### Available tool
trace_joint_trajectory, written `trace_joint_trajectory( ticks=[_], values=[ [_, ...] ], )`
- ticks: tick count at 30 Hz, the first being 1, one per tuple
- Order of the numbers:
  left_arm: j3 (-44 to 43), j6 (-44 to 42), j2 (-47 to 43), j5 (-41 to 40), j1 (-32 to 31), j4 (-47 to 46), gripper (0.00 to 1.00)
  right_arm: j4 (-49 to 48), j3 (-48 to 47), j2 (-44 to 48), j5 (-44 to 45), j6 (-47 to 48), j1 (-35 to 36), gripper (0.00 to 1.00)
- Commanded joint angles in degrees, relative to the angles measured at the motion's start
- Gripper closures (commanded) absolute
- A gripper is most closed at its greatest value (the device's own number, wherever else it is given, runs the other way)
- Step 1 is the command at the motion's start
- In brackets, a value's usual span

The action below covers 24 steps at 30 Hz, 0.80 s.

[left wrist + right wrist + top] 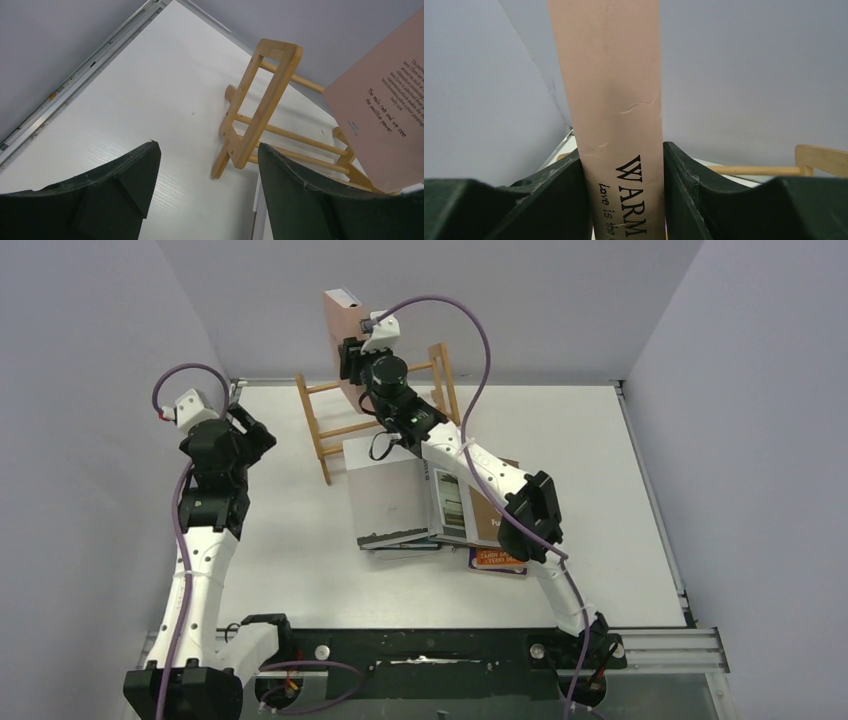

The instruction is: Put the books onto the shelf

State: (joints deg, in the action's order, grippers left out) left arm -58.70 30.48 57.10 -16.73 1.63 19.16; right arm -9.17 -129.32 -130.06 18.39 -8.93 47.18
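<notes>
My right gripper (352, 358) (622, 150) is shut on the pink "Warm" book (340, 325) (611, 90). It holds the book upright by the spine, raised over the back of the light-wood shelf (318, 430) (265, 100) (821, 157). The book's back cover (385, 110) shows at the right of the left wrist view. More books lie flat in a pile in front of the shelf: a grey one (390, 495) on top, others (465, 505) under my right arm, and an orange one (497, 560) nearest. My left gripper (262, 435) (207, 146) is open and holds nothing, left of the shelf and above the table.
The shelf stands near the back wall, and its rails carry no books. A raised metal rim (75, 80) runs along the table's left and far edges. Grey walls enclose the table on three sides.
</notes>
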Motion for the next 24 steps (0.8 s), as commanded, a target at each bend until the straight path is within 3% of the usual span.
trace_joint_trajectory(
  ticks=[1, 14, 24],
  values=[
    [0.94, 0.24, -1.55, 1.35, 0.44, -3.97, 0.29, -7.83, -2.16, -1.46, -2.64, -4.38, 1.01, 1.00],
    [2.98, -1.56, -7.26, -3.79, 0.80, -0.82, 0.29, -11.56, 0.63, -5.02, -5.01, -5.87, 3.20, 1.00],
    [2.31, -2.23, -10.65, -4.81, 0.92, 3.18, 0.29, -13.62, 1.79, -8.03, -1.38, -6.34, 5.14, 1.00]
  ],
)
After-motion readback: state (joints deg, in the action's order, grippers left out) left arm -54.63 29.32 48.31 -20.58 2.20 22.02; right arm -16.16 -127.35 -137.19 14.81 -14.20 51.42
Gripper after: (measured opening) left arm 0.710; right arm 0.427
